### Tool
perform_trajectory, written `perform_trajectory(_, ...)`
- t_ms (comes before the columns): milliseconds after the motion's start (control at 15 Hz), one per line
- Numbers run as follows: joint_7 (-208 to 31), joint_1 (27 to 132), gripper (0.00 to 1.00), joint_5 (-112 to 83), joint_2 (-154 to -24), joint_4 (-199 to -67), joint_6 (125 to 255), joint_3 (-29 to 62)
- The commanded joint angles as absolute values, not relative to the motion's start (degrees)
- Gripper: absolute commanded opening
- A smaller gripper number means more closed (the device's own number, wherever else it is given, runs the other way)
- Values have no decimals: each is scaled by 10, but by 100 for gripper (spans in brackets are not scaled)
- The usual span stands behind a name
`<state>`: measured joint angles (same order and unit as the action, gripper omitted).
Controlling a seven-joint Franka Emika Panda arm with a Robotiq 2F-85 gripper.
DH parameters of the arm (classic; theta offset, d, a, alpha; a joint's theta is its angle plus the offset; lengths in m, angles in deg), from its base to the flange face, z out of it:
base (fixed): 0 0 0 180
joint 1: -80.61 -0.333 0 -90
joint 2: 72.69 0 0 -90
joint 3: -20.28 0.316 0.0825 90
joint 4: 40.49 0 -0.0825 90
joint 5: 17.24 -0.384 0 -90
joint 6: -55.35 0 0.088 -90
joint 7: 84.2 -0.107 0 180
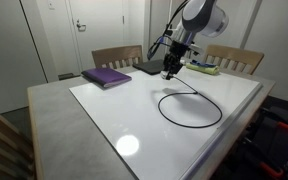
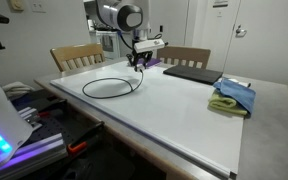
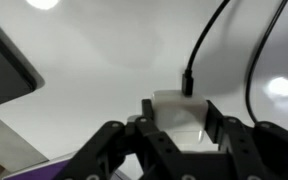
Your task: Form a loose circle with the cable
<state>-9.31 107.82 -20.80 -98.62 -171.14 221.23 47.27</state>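
white board (image 1: 114,115) covers most of a grey table (image 1: 44,125) in both exterior views. at the far left of the board lies a purple book (image 1: 106,77), closed and flat. to the right of it rests a flat black laptop (image 1: 148,67), also closed. next comes the pincer (image 1: 171,73), pointing down, low over the board near its far edge; if it touches the board, i cannot tell. the cable (image 1: 161,106) lies on the white board just in front of the pincer and to the right of it. it is bent into a wide loop, and one part of it runs up toward the pincer. further right, at the far edge, a green and blue cloth (image 1: 206,68) lies in a heap. two wooden chairs (image 1: 117,55) stand behind the table.

in the wrist view the fingers (image 3: 212,112) of the pincer stand apart, with a gap between them, and a white charger block is pinched there. one end of the cable is plugged into this block, and the cord runs away from it. a second stretch of the cord curves at the right side.
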Motion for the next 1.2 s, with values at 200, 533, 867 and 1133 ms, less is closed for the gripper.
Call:
perform_trajectory(200, 152, 1133, 26, -265, -987, -1686, 2132, 541)
perform_trajectory(533, 291, 1077, 26, -280, -968, -1666, 2023, 494)
perform_trajectory(867, 432, 1023, 26, -310, -961, -1681, 1977, 471)
perform_trajectory(1133, 524, 980, 26, -299, -959, -1677, 1897, 435)
